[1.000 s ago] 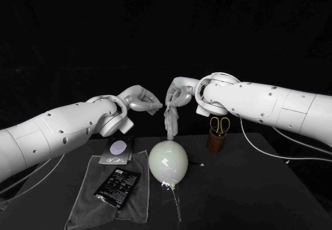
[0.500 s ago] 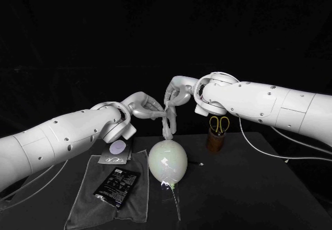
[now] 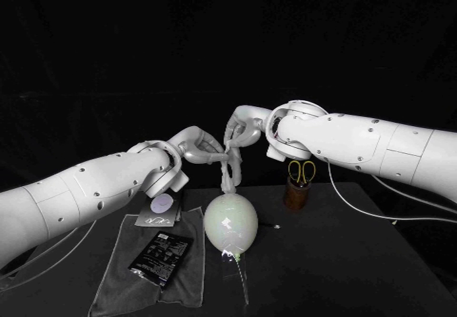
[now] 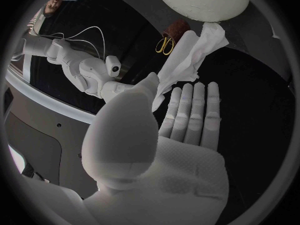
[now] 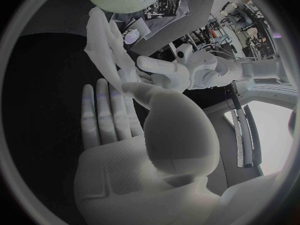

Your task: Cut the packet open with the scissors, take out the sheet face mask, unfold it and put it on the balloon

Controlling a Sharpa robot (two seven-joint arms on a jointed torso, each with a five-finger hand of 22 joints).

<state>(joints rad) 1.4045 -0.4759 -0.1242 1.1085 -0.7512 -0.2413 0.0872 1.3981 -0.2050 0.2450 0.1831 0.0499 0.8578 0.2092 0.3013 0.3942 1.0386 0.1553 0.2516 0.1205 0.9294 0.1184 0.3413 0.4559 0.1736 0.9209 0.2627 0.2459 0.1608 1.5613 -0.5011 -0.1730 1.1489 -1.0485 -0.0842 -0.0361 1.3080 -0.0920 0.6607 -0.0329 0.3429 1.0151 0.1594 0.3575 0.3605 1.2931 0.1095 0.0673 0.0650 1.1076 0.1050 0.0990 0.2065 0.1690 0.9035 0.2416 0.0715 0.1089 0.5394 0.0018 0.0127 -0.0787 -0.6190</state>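
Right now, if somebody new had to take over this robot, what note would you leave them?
Hands: the right robot hand pinches the top of the mask; the left robot hand is at it a little lower, not yet pinching.
Things: the mask hangs folded over the balloon. The packet lies on the cloth. The scissors stand in the holder.
Done: the mask is out of the packet and the scissors are put away.
Left: unfold the mask and lay it on the balloon.
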